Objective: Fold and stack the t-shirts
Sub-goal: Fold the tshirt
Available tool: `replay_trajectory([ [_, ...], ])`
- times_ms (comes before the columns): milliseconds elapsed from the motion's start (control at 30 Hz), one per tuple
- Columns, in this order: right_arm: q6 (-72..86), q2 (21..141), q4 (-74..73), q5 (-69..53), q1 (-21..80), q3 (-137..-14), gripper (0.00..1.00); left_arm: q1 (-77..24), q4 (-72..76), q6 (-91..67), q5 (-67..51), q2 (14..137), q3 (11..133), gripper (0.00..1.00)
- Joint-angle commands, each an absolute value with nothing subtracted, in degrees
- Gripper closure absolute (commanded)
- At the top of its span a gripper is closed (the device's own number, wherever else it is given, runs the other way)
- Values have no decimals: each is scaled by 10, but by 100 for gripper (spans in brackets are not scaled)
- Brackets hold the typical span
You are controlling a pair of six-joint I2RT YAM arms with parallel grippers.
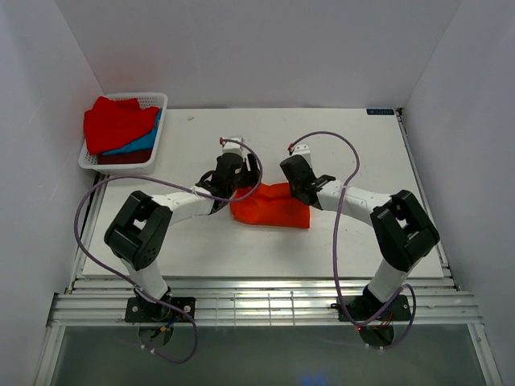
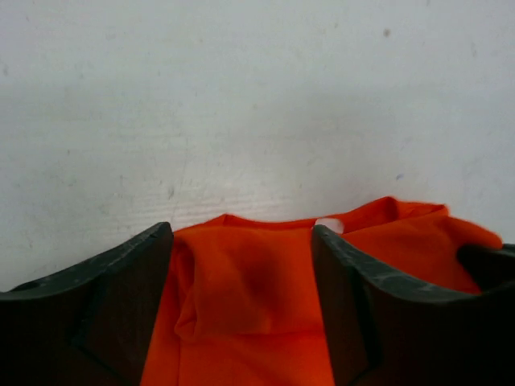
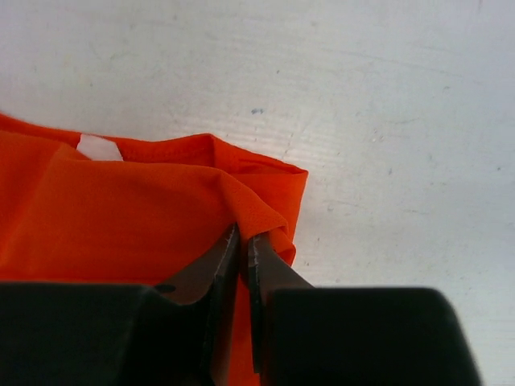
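Two arms meet over the orange-red t-shirt [image 1: 272, 207], which lies bunched mid-table [image 1: 362, 153]. The left gripper [image 1: 232, 186] is at its left end and the right gripper [image 1: 302, 190] at its right. At the far left corner, a white basket [image 1: 153, 98] holds a red shirt [image 1: 117, 121] over a blue shirt [image 1: 145, 143] and a maroon shirt [image 1: 121, 158].

From the left wrist, the fingers [image 2: 105, 305] stand wide apart, with orange cloth lying between them.

From the right wrist, the fingers [image 3: 213, 273] are nearly together, pinching a fold at the shirt's edge.
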State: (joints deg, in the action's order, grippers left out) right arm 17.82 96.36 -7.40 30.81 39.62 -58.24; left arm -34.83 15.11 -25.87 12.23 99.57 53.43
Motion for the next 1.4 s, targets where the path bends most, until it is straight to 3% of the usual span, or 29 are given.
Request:
replay_trajectory([
  [0, 154, 957, -60, 371, 389, -663, 83, -345, 142, -256, 161, 964, 597, 17],
  [167, 145, 901, -67, 421, 389, -681, 70, -345, 127, -259, 201, 926, 607, 2],
  [267, 138, 871, -42, 372, 390, -649, 67, -345, 124, -273, 188, 907, 589, 2],
  [300, 138, 867, -40, 355, 390, -640, 65, -345, 122, -282, 168, 903, 571, 7],
  [367, 140, 863, -33, 299, 390, -616, 65, -350, 125, -320, 136, 879, 545, 22],
  [400, 141, 866, -30, 281, 390, -609, 66, -356, 134, -326, 125, 873, 521, 46],
  [467, 146, 881, -21, 225, 390, -596, 79, -373, 149, -339, 114, 868, 503, 79],
  [500, 146, 888, -16, 205, 390, -592, 85, -377, 155, -344, 106, 873, 491, 93],
  [533, 148, 906, -10, 165, 390, -591, 92, -381, 161, -349, 81, 879, 488, 100],
  [767, 169, 980, -6, 71, 390, -615, 92, -408, 213, -370, 46, 932, 478, 100],
  [1367, 163, 1053, 2, 67, 390, -667, 92, -462, 267, -394, 25, 1012, 455, 100],
])
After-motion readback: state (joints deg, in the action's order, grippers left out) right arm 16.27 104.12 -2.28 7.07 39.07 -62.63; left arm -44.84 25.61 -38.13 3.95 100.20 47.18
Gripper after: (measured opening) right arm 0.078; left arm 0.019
